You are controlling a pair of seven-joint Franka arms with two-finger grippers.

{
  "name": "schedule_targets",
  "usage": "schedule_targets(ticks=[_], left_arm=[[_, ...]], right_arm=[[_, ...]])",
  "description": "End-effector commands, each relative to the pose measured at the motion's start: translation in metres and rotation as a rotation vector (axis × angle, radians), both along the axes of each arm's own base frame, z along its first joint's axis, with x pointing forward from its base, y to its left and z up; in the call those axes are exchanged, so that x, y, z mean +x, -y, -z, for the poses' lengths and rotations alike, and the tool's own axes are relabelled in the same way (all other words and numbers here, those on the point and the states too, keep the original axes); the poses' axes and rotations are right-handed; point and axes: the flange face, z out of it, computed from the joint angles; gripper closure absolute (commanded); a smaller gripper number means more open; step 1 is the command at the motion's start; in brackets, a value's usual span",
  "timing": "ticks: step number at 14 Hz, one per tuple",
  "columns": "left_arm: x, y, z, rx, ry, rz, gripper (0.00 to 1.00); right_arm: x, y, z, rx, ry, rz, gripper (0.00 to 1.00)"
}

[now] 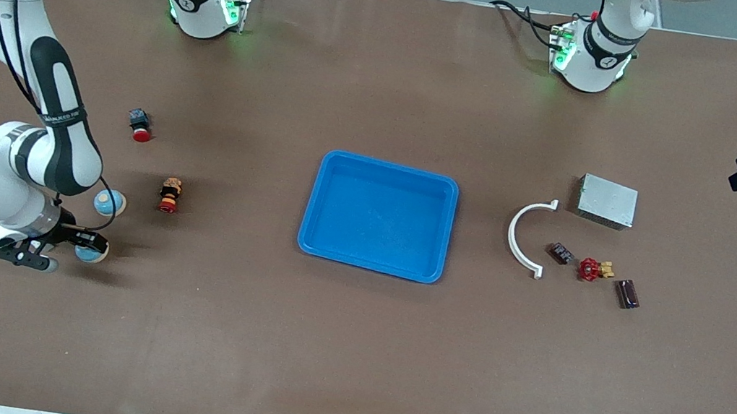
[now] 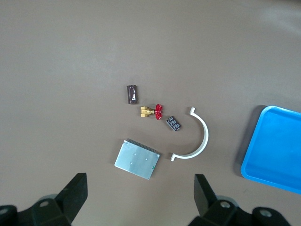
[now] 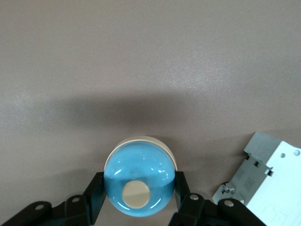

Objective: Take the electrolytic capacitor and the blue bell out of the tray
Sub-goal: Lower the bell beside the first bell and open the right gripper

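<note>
A blue dome bell (image 1: 90,252) with a cream button sits between the fingers of my right gripper (image 1: 84,243) near the right arm's end of the table. In the right wrist view the fingers (image 3: 95,193) press both sides of the bell (image 3: 138,172). The capacitor (image 1: 627,293), a dark short cylinder, lies on the table toward the left arm's end. It also shows in the left wrist view (image 2: 132,93). My left gripper (image 2: 140,197) is open and empty, high over the grey metal box, at the right edge of the front view.
A blue tray (image 1: 317,207) lies mid-table. A second blue bell (image 1: 109,202) and two red push buttons (image 1: 140,125) (image 1: 170,195) lie near the right gripper. A white curved piece (image 1: 516,233), a small black part (image 1: 560,253), a red valve (image 1: 589,269) and a grey metal box (image 1: 606,201) lie by the capacitor.
</note>
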Motion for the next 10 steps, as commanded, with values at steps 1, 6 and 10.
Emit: schedule_targets(ticks=[1, 6, 10], left_arm=[[0.001, 0.002, -0.002, -0.014, 0.03, 0.016, 0.0], [0.002, 0.022, 0.004, 0.02, 0.017, 0.098, 0.0], [0.009, 0.026, 0.012, 0.008, 0.035, 0.104, 0.0]], right_arm=[[-0.003, 0.005, 0.002, 0.014, 0.006, -0.004, 1.0], [-0.003, 0.004, 0.003, 0.014, 0.007, 0.007, 0.0], [-0.003, 0.003, 0.003, 0.014, 0.007, 0.005, 0.0]])
